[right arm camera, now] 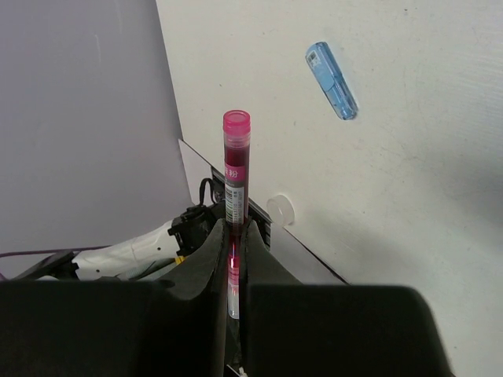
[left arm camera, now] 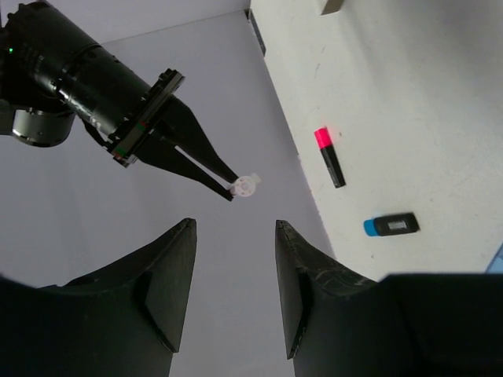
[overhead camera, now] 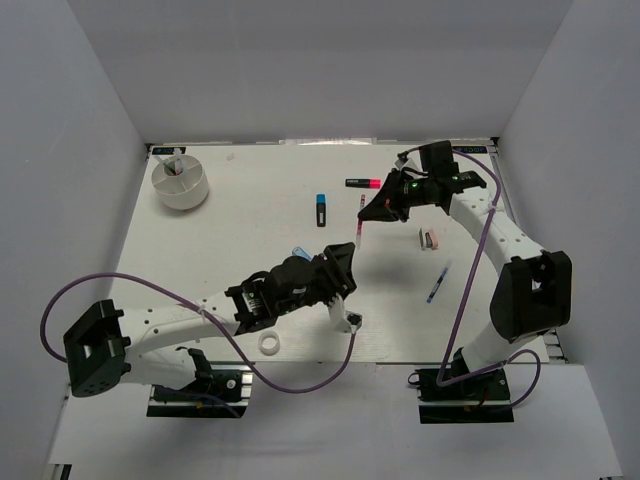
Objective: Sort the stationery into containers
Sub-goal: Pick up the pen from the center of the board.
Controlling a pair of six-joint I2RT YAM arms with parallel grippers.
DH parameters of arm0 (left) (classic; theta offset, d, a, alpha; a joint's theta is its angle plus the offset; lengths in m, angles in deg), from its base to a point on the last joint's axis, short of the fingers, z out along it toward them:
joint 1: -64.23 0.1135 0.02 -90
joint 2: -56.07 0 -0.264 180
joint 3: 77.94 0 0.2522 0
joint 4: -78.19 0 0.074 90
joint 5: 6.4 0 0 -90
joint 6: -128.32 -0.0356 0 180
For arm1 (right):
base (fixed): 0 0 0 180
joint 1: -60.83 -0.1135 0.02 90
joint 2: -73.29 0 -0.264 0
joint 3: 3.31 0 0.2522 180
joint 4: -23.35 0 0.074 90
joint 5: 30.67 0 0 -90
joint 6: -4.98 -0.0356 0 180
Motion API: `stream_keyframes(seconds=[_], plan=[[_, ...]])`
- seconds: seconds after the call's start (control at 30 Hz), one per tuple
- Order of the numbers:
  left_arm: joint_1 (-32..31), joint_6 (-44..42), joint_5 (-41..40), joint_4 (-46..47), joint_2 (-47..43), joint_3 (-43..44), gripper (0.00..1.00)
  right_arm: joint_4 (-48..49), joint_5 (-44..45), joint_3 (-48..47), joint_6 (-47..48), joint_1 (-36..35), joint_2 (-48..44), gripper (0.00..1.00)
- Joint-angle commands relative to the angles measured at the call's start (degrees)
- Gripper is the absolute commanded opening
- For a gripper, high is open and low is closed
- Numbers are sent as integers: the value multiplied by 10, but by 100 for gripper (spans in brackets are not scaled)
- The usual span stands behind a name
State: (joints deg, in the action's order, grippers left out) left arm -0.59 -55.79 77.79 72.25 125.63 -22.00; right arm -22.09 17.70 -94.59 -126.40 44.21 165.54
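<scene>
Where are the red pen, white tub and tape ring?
red pen [right arm camera: 235, 192]: right wrist view, labelled barrel.
white tub [overhead camera: 185, 197]: top view, front wall.
tape ring [overhead camera: 261, 345]: top view, left rim.

A robotics lab test cell: plain pale grey partition walls [overhead camera: 60, 150] box in a flat white tabletop [overhead camera: 250, 215], where the white-and-black left arm [overhead camera: 170, 335] and right arm [overhead camera: 505, 235] stand bolted, trailing purple cables [overhead camera: 300, 387].

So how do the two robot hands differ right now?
The left hand is open and empty; the right hand is shut on a red pen. The left hand is near the table's middle, the right hand farther back. Both are black and two-fingered.
</scene>
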Motion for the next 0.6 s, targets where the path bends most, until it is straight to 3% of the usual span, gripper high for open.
stream_keyframes(seconds=[0.0,0.57], plan=[[-8,-17,-12,34,0,9,55,1,4,-3,4,-9,-30,0],[-8,-27,-11,-17,15,17,54,36,-14,11,-11,-46,-52,0]])
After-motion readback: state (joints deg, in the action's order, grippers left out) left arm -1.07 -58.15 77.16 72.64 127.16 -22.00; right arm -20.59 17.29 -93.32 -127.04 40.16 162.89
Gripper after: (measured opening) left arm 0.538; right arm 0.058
